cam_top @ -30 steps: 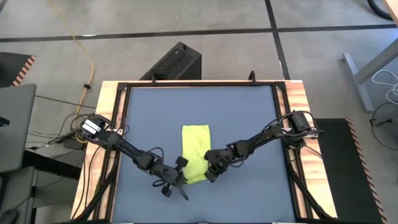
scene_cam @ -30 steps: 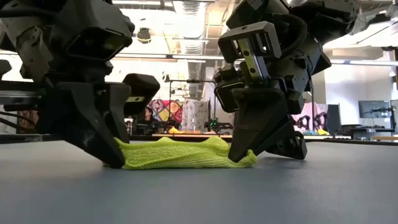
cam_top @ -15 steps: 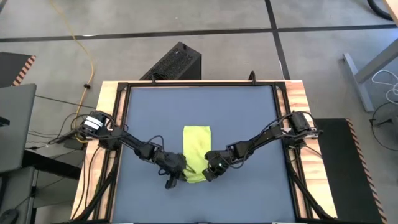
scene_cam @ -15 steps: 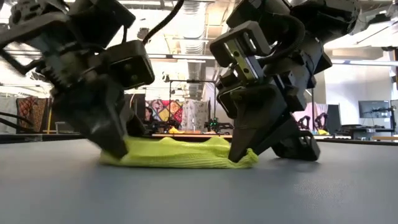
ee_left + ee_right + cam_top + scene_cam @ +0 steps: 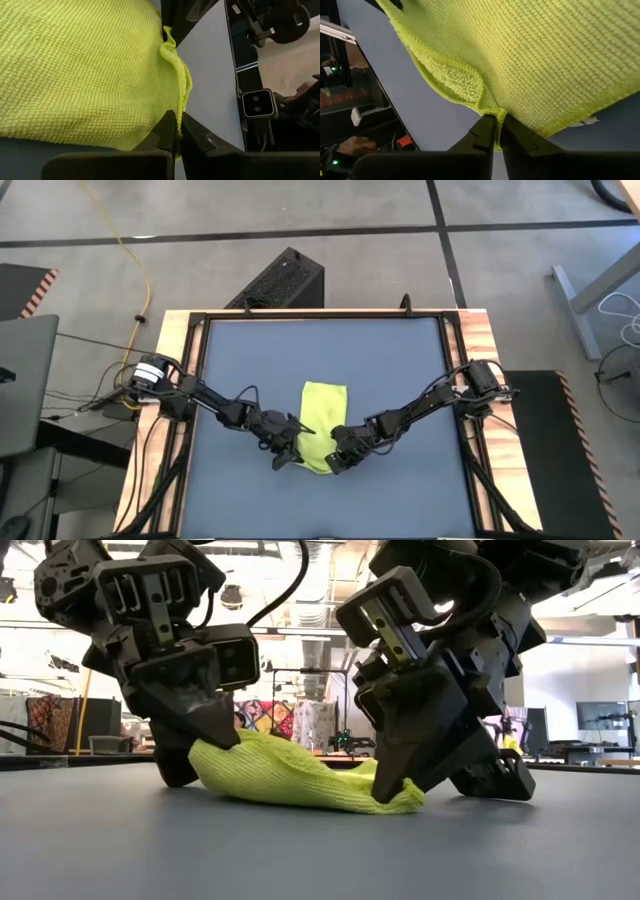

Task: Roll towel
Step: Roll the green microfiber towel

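Your left gripper [image 5: 205, 730] has its jaws clamped on the near-left corner of the towel [image 5: 320, 420], close to the table [image 5: 400, 360]. Your right gripper [image 5: 395, 790] pinches the near-right corner, low. You've barely started; the rolling is still ahead.

The high view looks straight down on the whole table [image 5: 240, 360], both arms and the floor around it. The low view sits at tabletop height, close to the towel [image 5: 300, 778], facing the room behind. Each wrist view looks very closely at that same towel.
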`<action>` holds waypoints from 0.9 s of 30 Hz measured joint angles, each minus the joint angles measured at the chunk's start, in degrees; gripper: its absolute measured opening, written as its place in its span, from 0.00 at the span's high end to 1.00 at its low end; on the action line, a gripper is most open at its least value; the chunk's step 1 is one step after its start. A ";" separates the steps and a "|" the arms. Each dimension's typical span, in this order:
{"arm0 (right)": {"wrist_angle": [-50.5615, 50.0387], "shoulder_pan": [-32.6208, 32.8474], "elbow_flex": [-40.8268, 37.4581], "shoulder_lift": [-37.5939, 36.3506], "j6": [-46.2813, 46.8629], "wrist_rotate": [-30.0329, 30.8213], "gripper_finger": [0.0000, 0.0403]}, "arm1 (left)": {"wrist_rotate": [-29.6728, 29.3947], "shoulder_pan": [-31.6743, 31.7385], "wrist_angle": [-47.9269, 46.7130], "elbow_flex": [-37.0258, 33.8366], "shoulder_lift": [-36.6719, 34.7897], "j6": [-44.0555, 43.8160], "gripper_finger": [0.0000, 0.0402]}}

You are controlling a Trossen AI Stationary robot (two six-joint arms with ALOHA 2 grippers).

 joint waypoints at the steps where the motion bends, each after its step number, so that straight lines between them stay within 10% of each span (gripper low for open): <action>1: 0.21 0.13 0.00 0.00 -0.01 0.37 0.83 | 0.07 0.00 -0.44 0.01 -0.02 -0.23 1.00; 27: -8.83 6.38 -0.07 -5.51 0.25 17.61 0.74 | -0.19 2.06 -2.08 0.52 -0.26 -16.72 1.00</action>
